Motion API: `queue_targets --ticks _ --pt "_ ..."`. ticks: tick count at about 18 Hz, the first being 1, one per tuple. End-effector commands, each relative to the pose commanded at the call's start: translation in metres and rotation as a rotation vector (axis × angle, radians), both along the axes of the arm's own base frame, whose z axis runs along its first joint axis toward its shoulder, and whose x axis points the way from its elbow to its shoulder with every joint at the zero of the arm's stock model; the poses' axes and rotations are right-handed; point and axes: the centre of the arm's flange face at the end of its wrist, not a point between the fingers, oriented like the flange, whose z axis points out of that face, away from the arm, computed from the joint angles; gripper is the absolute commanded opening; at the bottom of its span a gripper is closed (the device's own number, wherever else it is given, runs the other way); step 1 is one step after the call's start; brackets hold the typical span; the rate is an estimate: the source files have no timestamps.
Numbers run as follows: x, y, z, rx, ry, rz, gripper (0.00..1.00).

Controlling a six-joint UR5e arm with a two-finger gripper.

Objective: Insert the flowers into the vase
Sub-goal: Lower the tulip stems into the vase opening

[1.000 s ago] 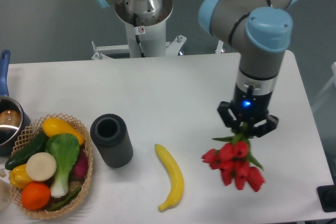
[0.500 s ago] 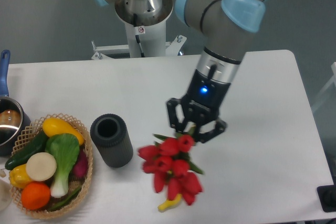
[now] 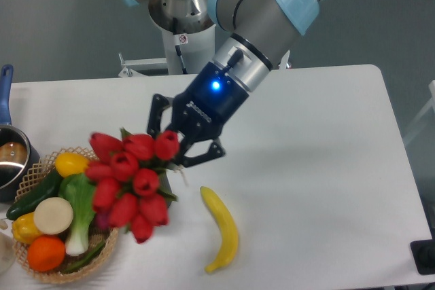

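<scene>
My gripper [image 3: 178,145] is shut on the flowers [image 3: 130,176], a bunch of red tulip heads with green leaves. It holds them in the air over the left part of the table, heads hanging down to the left. The bunch covers the spot where the vase stands, so the vase is hidden behind the flowers. The stems are mostly hidden between the fingers.
A wicker basket [image 3: 42,273] of vegetables and fruit sits at the front left, partly under the flowers. A yellow banana [image 3: 222,229] lies on the table right of the bunch. A steel pot with a blue handle [image 3: 6,147] is at the left edge.
The arm has swung left with the flowers, from the right side of the table, over the banana, to above the vase and basket edge. The vase is now covered by the bunch.
</scene>
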Motion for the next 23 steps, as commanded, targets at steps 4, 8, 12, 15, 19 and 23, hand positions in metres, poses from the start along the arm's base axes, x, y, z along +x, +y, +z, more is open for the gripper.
queue_targets --ticks 4,8,12,15,19,23 --pt "0.017 -0.009 -0.034 0.075 -0.056 -0.072 0.0" --pt "0.027 -0.017 -0.052 0.084 -0.04 -0.083 0.0" --pt "0.025 -0.017 -0.06 0.089 -0.029 -0.086 0.0" --pt "0.027 -0.017 -0.076 0.092 -0.018 -0.097 0.0" --pt "0.037 -0.024 -0.12 0.096 -0.001 -0.117 0.0" --pt "0.04 -0.026 -0.156 0.079 -0.005 -0.126 0.0"
